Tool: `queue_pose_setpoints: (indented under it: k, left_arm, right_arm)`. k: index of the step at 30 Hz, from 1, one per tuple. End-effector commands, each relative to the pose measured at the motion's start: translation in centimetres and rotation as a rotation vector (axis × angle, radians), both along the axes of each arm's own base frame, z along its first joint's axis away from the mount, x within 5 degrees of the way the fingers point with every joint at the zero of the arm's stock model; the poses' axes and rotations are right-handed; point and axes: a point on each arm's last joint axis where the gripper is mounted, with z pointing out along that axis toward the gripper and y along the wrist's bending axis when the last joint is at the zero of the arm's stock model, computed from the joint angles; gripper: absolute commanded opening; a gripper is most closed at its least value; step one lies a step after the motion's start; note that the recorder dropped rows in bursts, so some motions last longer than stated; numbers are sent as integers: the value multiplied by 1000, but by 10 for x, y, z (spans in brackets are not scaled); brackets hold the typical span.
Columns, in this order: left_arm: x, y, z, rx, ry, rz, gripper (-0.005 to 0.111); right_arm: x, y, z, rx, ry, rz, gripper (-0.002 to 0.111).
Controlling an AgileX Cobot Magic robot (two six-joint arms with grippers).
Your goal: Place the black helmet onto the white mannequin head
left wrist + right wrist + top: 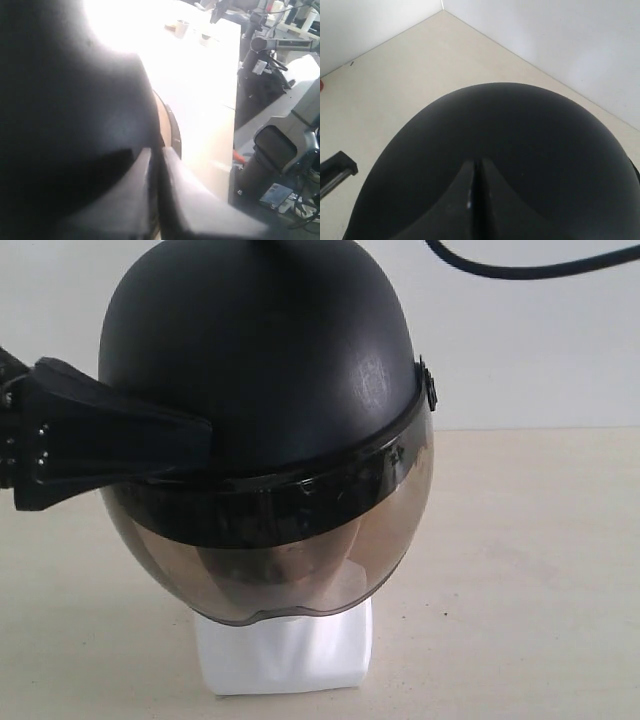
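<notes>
In the exterior view the black helmet [260,350] fills the middle of the frame and sits over the white mannequin head [285,655]. Only the blocky neck shows below it, standing on the bench [540,570], and a dim face shape is seen through the smoke visor [300,540]. The left hand [203,435] comes in from the left edge, almost level, and its tip touches the helmet's side at the band above the visor. We judge the task nearly done, and the step in hand is to seat the helmet straight. To do this well, we think the push should be gentle and downward, with the side hand only steadying, so that the head does not tip. Then both hands should leave slowly, without dragging the shell.

In the left wrist view the two fingers [190,200] lie together with only a thin slit between them, so this hand is clenched. The helmet is the big dark mass at the left of the frame. Whether the fingers pinch something thin, we cannot tell.

In the right wrist view the right hand [476,167] is clenched too and looks down on the crown of the helmet. Its tips seem to rest on the crown and grasp nothing.
</notes>
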Motion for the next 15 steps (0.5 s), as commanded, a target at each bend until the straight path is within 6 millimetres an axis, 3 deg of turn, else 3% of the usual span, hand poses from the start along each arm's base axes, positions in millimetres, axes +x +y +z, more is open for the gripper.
queue_pose_setpoints:
  k: [1, 5, 8, 15]
  left_arm:
    - [-5, 5, 11, -20, -8, 40, 5]
    - [-13, 8, 18, -29, -54, 65, 5]
    - [-18, 16, 30, -50, -114, 178, 5]
    - [-33, 53, 66, -223, -226, 648, 5]
  right_arm:
    - [3, 0, -7, -35, 30, -10, 3]
    - [1, -1, -1, 1, 3, -26, 3]
    - [-5, -11, 16, 71, -56, -66, 3]
    - [-24, -65, 48, 120, -156, -255, 3]
